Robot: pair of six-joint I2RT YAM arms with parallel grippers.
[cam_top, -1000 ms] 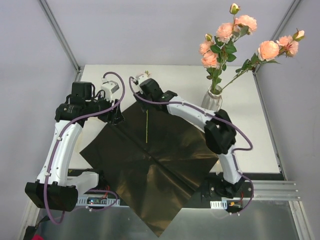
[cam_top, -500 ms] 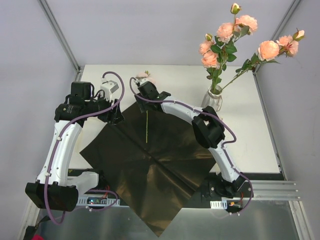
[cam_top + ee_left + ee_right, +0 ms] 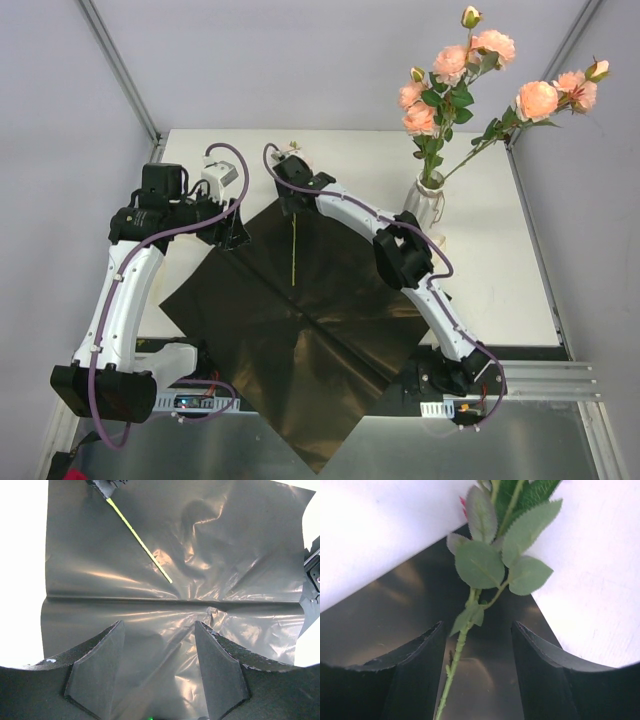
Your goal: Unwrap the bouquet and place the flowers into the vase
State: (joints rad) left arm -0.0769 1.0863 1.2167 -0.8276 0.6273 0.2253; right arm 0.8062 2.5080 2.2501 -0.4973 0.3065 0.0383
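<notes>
The bouquet's black paper [image 3: 300,310] lies spread flat on the table. One flower remains on it, its thin green stem [image 3: 294,250] pointing toward me and its bud [image 3: 293,146] past the paper's far corner. My right gripper [image 3: 290,196] stands open astride the upper stem [image 3: 456,655], with the leaves [image 3: 481,564] just ahead and the stem closer to the left finger [image 3: 415,675]. My left gripper [image 3: 232,234] hovers open over the paper's back-left edge, holding nothing. The white vase [image 3: 425,200] at the back right holds several pink roses [image 3: 470,70].
The paper's near corner [image 3: 325,455] hangs over the table's front edge, between the arm bases. Frame posts [image 3: 120,70] rise at the back corners. The tall roses lean out toward the right wall [image 3: 570,90]. In the left wrist view the right gripper [image 3: 105,486] shows at the top.
My right arm has reached farther back and left, bringing its gripper down over the stem's upper part, and its jaws have narrowed a little. The left arm and the paper have not moved.
</notes>
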